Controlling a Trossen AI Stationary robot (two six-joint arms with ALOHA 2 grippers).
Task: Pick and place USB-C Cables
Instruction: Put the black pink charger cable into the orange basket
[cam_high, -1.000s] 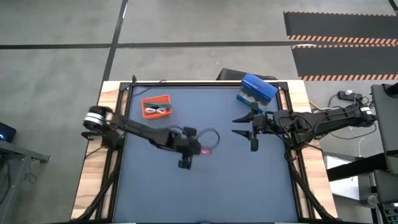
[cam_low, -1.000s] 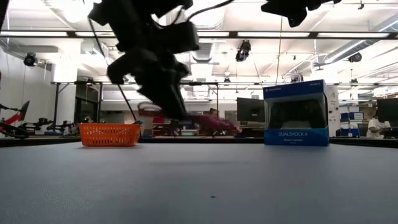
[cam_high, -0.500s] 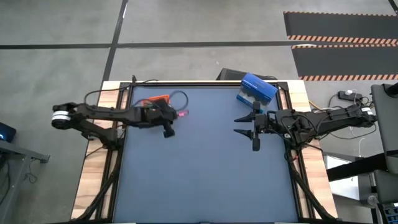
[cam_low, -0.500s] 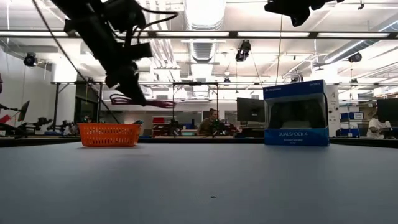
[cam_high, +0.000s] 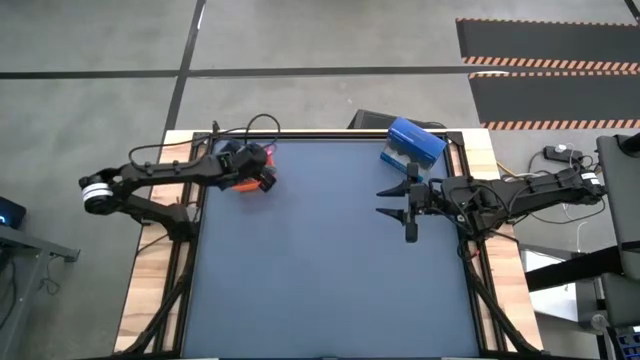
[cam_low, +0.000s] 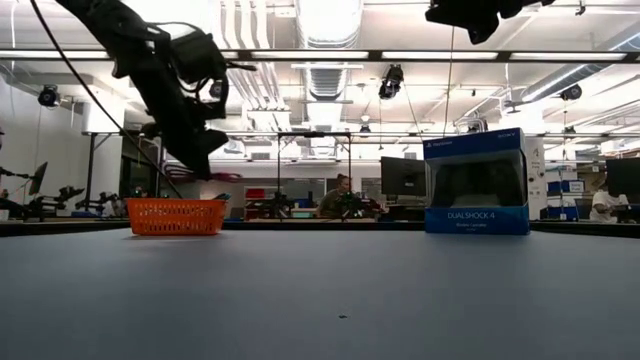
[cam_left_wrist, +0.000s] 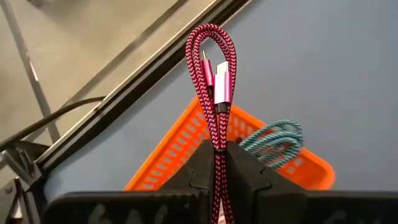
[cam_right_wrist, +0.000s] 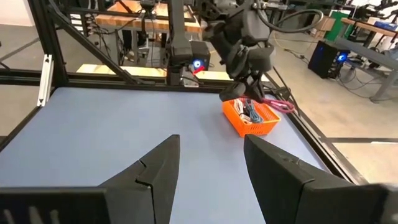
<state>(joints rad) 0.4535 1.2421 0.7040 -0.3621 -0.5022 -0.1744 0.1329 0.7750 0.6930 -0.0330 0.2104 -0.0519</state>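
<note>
The red-pink USB-C cable (cam_left_wrist: 210, 56), a short braided bundle, is held by my left gripper (cam_left_wrist: 216, 148), which is shut on it. The gripper hangs above the orange tray (cam_left_wrist: 180, 146) at the table's far left (cam_high: 258, 168). A teal cable (cam_left_wrist: 278, 140) lies in the tray, and more cables show there in the right wrist view (cam_right_wrist: 250, 112). My right gripper (cam_high: 396, 203) waits open in the air at the right, near the blue box. The low view shows the left gripper (cam_low: 196, 152) well above the tray (cam_low: 175, 216). My left gripper pinches the cable's doubled strands (cam_left_wrist: 217, 138) between its two fingers. The looped end with the metal plugs (cam_left_wrist: 221, 81) sticks out past the fingertips. The fingers slant down toward the right and the far edge, along the bundle. The cable is lifted clear, above the tray.
A blue game-controller box (cam_high: 412, 143) stands at the far right of the dark mat (cam_high: 330, 280). The table's black frame rail (cam_left_wrist: 124, 106) runs just beyond the tray. People and workbenches show in the room behind.
My left gripper has swung from the middle of the table toward the far left corner, carrying the red-pink cable clear of the mat. It now hangs over the orange tray and has rolled on the way.
</note>
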